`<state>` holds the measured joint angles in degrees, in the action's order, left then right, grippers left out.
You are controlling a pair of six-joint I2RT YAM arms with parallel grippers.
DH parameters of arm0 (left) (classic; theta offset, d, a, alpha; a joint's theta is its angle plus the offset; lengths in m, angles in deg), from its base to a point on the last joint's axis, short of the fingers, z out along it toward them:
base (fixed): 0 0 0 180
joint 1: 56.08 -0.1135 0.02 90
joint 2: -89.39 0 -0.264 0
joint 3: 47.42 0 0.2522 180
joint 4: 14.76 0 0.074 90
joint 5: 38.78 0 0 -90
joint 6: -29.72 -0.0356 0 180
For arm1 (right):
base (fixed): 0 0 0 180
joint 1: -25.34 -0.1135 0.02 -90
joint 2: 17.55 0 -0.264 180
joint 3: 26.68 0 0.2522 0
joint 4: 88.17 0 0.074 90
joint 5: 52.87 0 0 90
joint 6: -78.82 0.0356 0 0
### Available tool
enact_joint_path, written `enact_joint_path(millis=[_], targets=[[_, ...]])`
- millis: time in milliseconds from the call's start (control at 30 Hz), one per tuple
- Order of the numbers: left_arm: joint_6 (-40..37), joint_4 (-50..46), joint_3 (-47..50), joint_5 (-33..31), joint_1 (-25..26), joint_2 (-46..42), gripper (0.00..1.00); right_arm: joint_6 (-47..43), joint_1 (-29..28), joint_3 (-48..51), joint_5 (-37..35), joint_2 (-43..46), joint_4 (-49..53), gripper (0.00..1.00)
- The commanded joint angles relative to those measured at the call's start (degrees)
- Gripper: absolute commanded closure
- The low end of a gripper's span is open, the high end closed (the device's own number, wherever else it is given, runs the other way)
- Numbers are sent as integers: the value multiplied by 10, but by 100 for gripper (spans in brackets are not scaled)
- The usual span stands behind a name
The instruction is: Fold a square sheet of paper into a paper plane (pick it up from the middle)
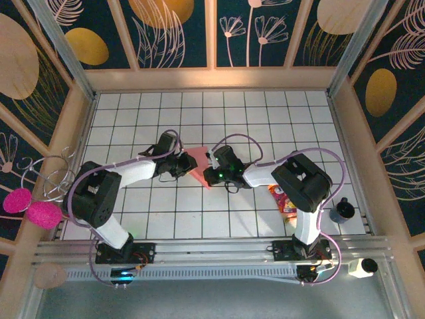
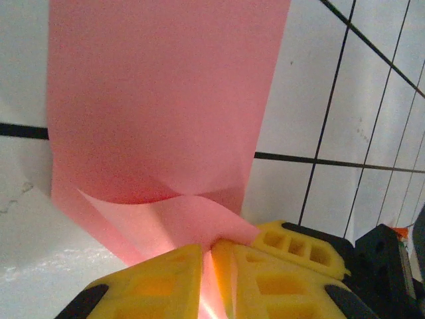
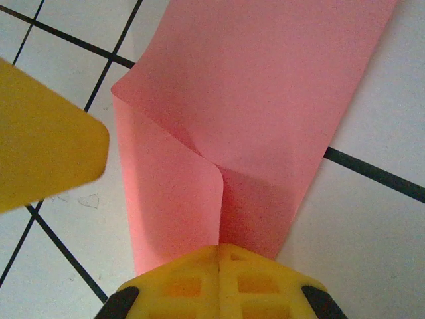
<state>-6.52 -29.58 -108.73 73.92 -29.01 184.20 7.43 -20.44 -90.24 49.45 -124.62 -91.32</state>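
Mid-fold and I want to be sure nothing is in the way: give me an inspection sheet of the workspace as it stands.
Surface: white tiled tabletop with dark grid lines; no spills seen.
Job's things: thin salmon-pink sheet of paper, partly folded, held at the table's middle; no finished plane.
Clutter: crinkly red and yellow snack packet beside the right arm; dark cup near the right edge.
Grippers: left gripper part open around the sheet and right gripper shut on it, facing each other.
Cables: purple cables loop along both arms.
Surroundings: dark floral wall panels; fluffy pink pompoms outside the left wall.
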Motion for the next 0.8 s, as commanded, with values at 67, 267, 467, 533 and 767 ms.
enact_joint_path(millis=[67,267,467,533,767], targets=[[24,34,-1,15,7,15,84,10,6,-2,-3,-22,33,100],[13,14,-9,0,9,31,84,12,5,-1,-5,-22,34,100],[2,-4,-12,-22,9,52,85,11,6,-2,-7,-22,38,100],[0,-9,-12,-27,9,53,85,10,5,-2,-7,-23,39,100],[-4,-10,-7,-33,9,57,85,12,5,0,-8,-23,38,100]])
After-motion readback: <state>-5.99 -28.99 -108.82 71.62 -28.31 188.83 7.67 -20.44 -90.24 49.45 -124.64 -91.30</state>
